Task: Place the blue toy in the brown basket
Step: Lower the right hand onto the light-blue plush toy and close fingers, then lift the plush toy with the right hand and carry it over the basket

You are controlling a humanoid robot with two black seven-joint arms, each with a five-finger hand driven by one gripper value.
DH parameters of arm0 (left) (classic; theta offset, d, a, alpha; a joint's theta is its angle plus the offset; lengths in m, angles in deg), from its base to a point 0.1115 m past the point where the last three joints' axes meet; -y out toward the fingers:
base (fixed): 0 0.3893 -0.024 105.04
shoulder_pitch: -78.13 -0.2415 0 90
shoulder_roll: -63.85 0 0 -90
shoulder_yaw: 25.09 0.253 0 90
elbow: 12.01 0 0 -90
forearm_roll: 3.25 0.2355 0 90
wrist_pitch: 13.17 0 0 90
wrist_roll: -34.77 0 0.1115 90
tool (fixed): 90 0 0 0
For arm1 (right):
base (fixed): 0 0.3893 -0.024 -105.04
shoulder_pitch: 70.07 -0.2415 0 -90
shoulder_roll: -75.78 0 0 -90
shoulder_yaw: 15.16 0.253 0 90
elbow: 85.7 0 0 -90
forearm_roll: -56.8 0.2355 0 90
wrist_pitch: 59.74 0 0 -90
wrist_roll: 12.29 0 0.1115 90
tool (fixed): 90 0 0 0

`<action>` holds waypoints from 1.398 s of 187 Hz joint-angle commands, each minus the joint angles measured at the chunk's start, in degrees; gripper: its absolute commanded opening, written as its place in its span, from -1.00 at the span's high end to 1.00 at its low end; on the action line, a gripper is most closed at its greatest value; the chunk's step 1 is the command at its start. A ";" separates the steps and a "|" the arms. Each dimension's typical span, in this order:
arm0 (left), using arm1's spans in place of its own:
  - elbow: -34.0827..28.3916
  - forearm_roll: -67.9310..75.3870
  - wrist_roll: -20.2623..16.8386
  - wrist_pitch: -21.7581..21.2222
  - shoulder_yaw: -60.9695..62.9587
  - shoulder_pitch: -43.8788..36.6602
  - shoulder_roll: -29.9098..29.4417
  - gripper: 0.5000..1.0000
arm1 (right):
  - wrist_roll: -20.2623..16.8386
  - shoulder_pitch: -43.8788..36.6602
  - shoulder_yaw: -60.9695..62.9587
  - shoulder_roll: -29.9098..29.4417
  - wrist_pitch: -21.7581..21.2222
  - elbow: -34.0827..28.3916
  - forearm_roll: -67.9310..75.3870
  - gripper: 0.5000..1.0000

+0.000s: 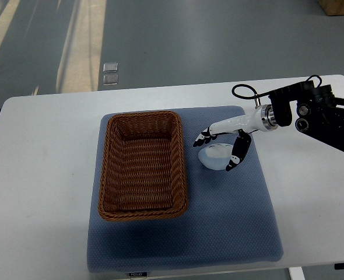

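Top view: looking steeply down on a white table [44, 175] that is carrying a blue mat [230, 221].
Writing: a small black label [136, 273] is sitting at the near edge of the mat; its print is too small to read. No other readable brand or lettering is showing.
Toy: the blue toy [214, 157] is looking very pale, almost white-blue, rounded and lumpy like a small soft blob. Finer detail is not making itself out.
Toy place: it is lying on the mat, right of the mat's middle and toward the far edge, just beside the basket's right wall but apart from it.
Basket: the brown basket [105, 175] is woven wicker, rectangular, sitting upright on the left half of the mat, with nothing showing inside.
Right hand: the right hand [221, 149] is reaching in from the right edge of the table, white with black fingertips. Its fingers [202, 139] are spreading down on the toy's far-left side while the thumb [237, 153] is coming down on its right, so the hand is cupping around the toy; whether it is gripping firmly cannot be told.
Right arm: black, with a looping cable [242, 90], crossing the table's far right corner.
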 commanded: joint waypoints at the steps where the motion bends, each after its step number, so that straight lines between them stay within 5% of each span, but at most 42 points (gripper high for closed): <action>1: 0.00 0.00 0.00 0.00 0.00 0.00 0.00 -1.00 | -0.05 0.39 -0.01 -0.63 0.44 0.58 -0.52 -0.56; 28: 0.00 0.00 0.00 0.00 0.00 0.00 0.00 -1.00 | -0.05 1.89 -0.01 -1.16 1.41 1.81 -1.92 -0.46; 78: 0.00 0.00 0.00 0.00 0.00 0.00 0.00 -1.00 | 0.04 1.80 -0.10 -2.21 1.67 2.60 -2.89 0.02; 123: 0.00 0.00 0.00 0.00 0.00 0.00 0.00 -1.00 | 0.13 1.71 -0.10 -2.21 1.41 2.60 -2.89 1.00; 262: 0.00 0.00 0.00 0.00 0.00 0.00 0.00 -1.00 | 0.48 -8.04 1.66 -2.74 2.55 3.04 -1.13 1.00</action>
